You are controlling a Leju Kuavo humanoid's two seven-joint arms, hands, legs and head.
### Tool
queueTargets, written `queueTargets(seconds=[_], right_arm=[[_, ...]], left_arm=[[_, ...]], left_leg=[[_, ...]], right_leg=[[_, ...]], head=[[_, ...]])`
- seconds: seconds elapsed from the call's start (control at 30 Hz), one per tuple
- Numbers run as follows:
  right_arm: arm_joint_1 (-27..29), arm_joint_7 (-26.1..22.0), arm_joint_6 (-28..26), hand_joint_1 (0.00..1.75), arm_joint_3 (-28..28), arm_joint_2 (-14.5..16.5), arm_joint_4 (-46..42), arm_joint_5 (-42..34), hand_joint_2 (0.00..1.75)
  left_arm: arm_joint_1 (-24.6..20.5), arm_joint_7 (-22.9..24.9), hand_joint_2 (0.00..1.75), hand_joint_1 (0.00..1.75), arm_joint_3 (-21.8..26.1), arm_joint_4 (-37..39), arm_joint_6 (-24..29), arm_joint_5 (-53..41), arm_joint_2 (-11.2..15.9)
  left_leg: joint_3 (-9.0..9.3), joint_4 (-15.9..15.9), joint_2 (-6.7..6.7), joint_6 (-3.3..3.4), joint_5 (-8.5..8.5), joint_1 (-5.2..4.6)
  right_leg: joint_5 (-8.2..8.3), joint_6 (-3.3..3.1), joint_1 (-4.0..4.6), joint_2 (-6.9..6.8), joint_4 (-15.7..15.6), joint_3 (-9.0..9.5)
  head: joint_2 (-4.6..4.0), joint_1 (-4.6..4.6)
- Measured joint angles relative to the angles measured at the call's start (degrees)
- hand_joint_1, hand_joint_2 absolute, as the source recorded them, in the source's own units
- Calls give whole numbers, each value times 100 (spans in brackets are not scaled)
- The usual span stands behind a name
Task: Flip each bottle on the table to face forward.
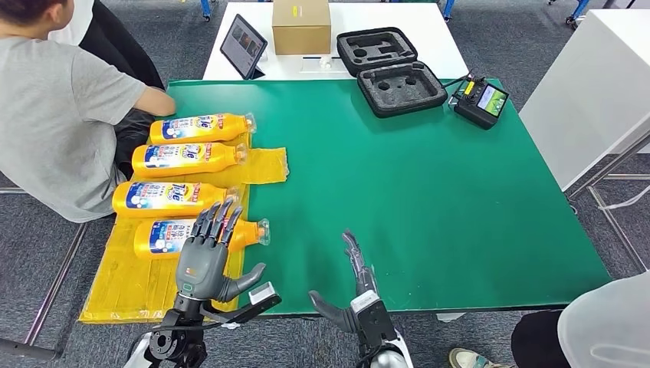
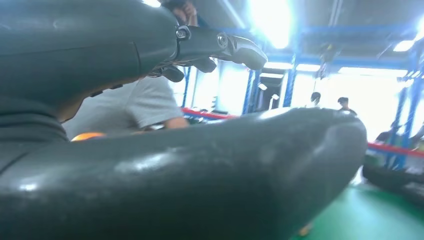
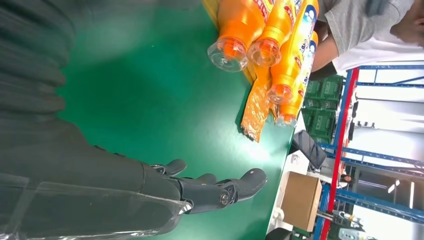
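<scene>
Four bottles point(image 1: 198, 127) are lying side by side on the yellow mat point(image 1: 126, 280), labels showing. The left hand point(image 1: 205, 257) is hovering, fingers spread, over the nearest bottle point(image 1: 249, 232), holding nothing; the right hand point(image 1: 354, 291) is waiting open. No flip looks begun.

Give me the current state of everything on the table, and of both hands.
Four orange bottles: lying on their sides, labels up, capped.
Yellow mat: flat under the bottles.
Black case: open, empty.
Tablet: propped, screen on.
Controller: screen lit.
Left hand: open above the nearest bottle.
Right hand: open, holds nothing.
</scene>
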Motion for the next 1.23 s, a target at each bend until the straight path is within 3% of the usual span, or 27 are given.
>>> queueTargets(seconds=[0.03,0.27,0.37,0.53,0.6,0.8,1.23], right_arm=[[9,0,-12,0,2,0,-8,-5,175],[51,0,-88,0,42,1,-45,-44,175],[69,0,-437,0,122,-5,-164,3,175],[297,-3,-1547,0,250,-27,-878,123,175],[424,-4,-1720,0,237,-3,-1194,278,175],[794,-4,-1758,0,1,284,-1913,1235,175],[962,-4,-1758,0,-189,405,-2283,1271,175]], left_arm=[[42,-167,175,0,-3,-137,7,62,-4],[259,-1985,175,0,391,-1017,17,687,-365],[282,-2550,175,0,571,-1116,17,1642,-560],[342,-2393,175,0,229,-883,-161,3357,-541],[402,-2328,175,0,-11,-803,-215,3686,-496],[486,-2247,175,0,-451,-683,-54,4363,-332],[502,-2245,175,0,-667,-645,-43,4402,-196]], left_leg=[[0,0,0,0,0,0],[-1,0,0,0,0,-1],[0,0,0,0,0,-2],[0,0,-2,0,0,-2],[-1,0,-2,0,0,-1],[-2,-1,-2,-1,-2,0],[0,0,-2,1,0,-2]], right_leg=[[0,0,0,0,0,0],[0,0,-3,-1,0,0],[0,0,-4,-2,0,-1],[-1,0,-3,-10,0,0],[-1,0,-2,-10,0,-1],[-4,-2,0,-11,0,-3],[-1,0,-4,-11,0,0]], head=[[0,-1],[0,0],[0,1],[0,-1],[0,0],[0,0],[0,0]])
